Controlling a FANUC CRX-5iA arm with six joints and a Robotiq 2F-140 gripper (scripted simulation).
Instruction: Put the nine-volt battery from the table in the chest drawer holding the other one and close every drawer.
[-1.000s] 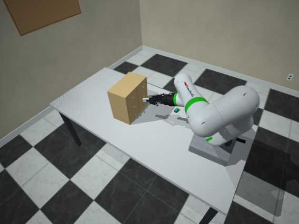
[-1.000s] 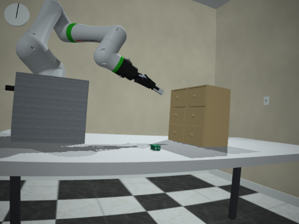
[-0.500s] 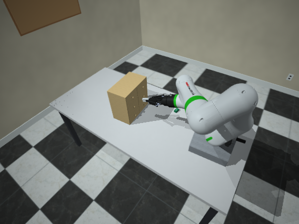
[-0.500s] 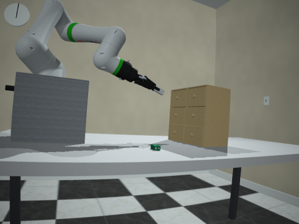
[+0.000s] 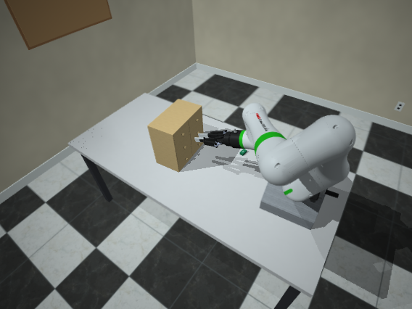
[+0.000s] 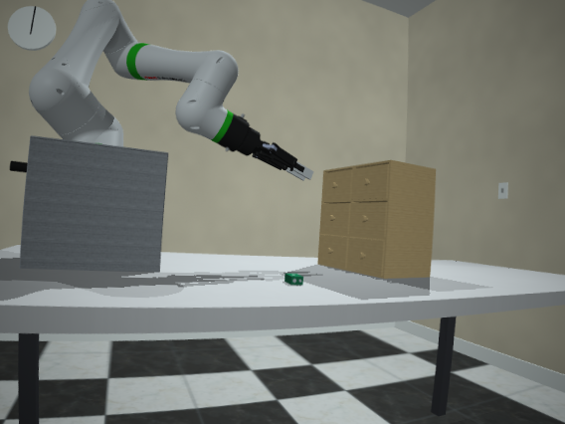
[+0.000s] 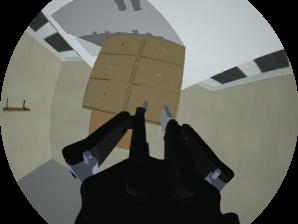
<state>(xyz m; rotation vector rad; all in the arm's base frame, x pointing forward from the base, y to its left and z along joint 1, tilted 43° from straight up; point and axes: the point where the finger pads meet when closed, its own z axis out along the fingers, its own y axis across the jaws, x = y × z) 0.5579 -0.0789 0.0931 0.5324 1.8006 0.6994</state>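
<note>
The small wooden chest stands on the white table, and I see it in the exterior view and the wrist view too. Its front has two columns of drawers with small knobs, all pushed in. My gripper hangs in the air just in front of the upper drawers, apart from the chest. Its fingers stand a little apart with nothing between them. The green nine-volt battery lies on the table in front of the chest, below and behind my gripper.
The arm's grey base block stands on the table, well away from the chest's front. The arm's lower links reach over the table between the base and the chest. A table edge lies close behind the chest.
</note>
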